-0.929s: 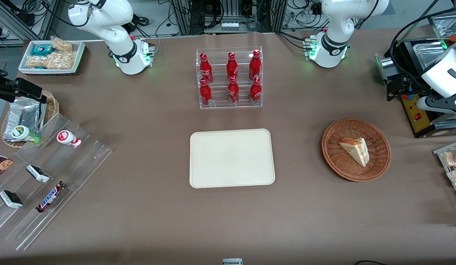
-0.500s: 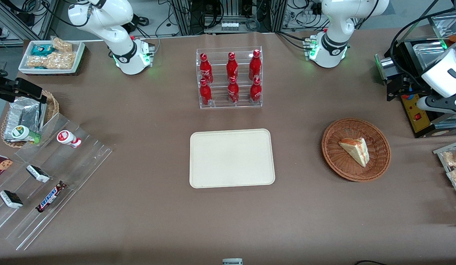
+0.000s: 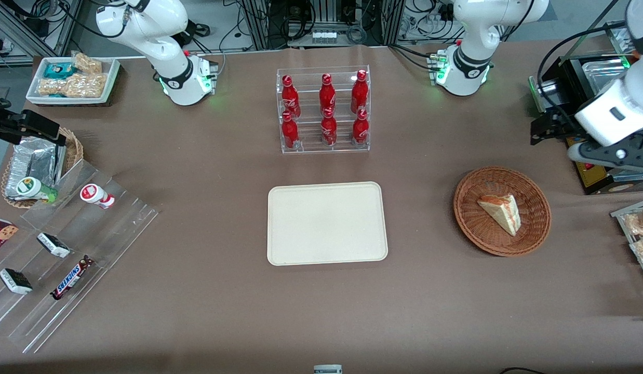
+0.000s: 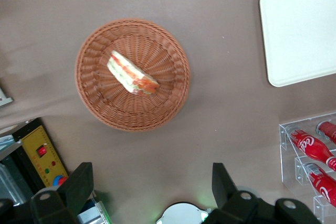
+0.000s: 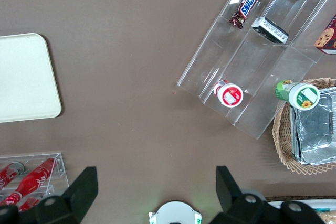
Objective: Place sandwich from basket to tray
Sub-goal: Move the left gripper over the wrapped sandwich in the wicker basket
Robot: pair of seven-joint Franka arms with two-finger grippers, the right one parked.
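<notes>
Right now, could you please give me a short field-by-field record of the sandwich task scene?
sandwich: lying in the basket, not gripped
basket: on the table toward the working arm's end
tray: nothing on it, nearer the front camera than the bottle rack
gripper: open, raised above the table beside the basket, holding nothing
task stage: pick not yet done

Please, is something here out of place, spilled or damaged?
Nothing stands out. The sandwich lies whole in the basket, the tray is bare and flat, and the tool hangs open above the table, away from the basket.
</notes>
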